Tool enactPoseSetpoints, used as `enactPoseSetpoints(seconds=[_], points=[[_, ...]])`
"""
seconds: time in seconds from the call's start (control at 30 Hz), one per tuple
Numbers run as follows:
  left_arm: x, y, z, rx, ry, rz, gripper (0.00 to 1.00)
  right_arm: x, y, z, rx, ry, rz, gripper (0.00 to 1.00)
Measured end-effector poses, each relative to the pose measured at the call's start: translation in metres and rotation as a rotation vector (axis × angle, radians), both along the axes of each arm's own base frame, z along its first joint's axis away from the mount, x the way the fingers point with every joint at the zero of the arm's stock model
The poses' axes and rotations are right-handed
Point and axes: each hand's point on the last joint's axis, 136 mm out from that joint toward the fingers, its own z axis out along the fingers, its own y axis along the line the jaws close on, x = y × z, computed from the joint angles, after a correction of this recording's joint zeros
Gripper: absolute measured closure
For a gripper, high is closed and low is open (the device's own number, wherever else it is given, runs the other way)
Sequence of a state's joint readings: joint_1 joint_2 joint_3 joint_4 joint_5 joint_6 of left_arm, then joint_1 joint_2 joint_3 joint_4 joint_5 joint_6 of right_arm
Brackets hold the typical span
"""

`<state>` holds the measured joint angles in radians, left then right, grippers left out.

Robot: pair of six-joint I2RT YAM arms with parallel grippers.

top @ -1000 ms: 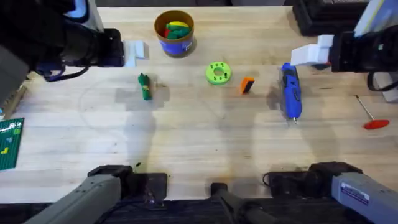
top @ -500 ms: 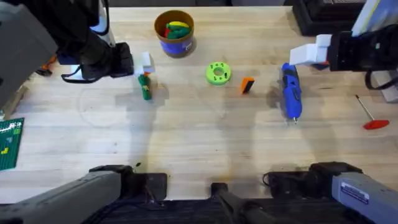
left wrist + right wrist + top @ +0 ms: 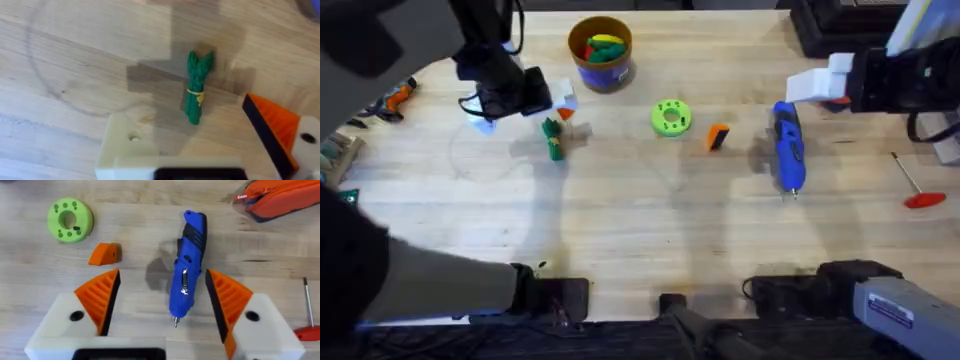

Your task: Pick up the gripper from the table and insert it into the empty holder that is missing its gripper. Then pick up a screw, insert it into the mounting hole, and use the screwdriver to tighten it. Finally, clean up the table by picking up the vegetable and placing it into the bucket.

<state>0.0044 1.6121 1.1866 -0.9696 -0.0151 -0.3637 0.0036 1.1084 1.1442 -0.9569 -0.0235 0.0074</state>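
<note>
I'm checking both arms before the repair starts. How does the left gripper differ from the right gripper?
The left gripper has one bare white finger and one orange-tipped finger; the right gripper has orange tips on both. The left gripper hangs over the green vegetable; the right gripper hangs over the blue screwdriver. Both are open, with white mounts.

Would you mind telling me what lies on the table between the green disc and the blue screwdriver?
The small orange gripper tip lies between the green disc and the blue screwdriver; it touches neither. The overhead view shows this.
</note>
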Motion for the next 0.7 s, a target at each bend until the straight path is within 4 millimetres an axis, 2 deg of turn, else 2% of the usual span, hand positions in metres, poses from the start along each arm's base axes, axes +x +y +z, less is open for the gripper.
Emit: enactPoseSetpoints(seconds=[0.2,0.4,0.53,0.57,0.63,0.7], points=[[0.002,-0.001,-0.032,-0.005,0.081,0.002,0.004,0.0,0.0,0.0,0.0,-0.001,0.0,0.024],[0.002,-0.001,-0.047,-0.001,0.122,-0.032,0.01,0.0,0.0,0.0,0.0,-0.002,0.0,0.024],[0.001,-0.001,-0.053,0.0,0.136,-0.043,0.155,0.0,0.0,0.0,0.0,-0.002,0.0,0.024],[0.001,-0.001,-0.053,0.0,0.137,-0.043,0.22,0.0,0.0,0.0,0.0,-0.002,0.0,0.024],[0.001,-0.001,-0.053,0.0,0.137,-0.045,0.386,0.0,0.0,0.0,0.0,-0.002,0.0,0.024],[0.001,-0.001,-0.053,-0.001,0.137,-0.046,0.598,0.0,0.0,0.0,0.0,-0.002,0.0,0.024]])
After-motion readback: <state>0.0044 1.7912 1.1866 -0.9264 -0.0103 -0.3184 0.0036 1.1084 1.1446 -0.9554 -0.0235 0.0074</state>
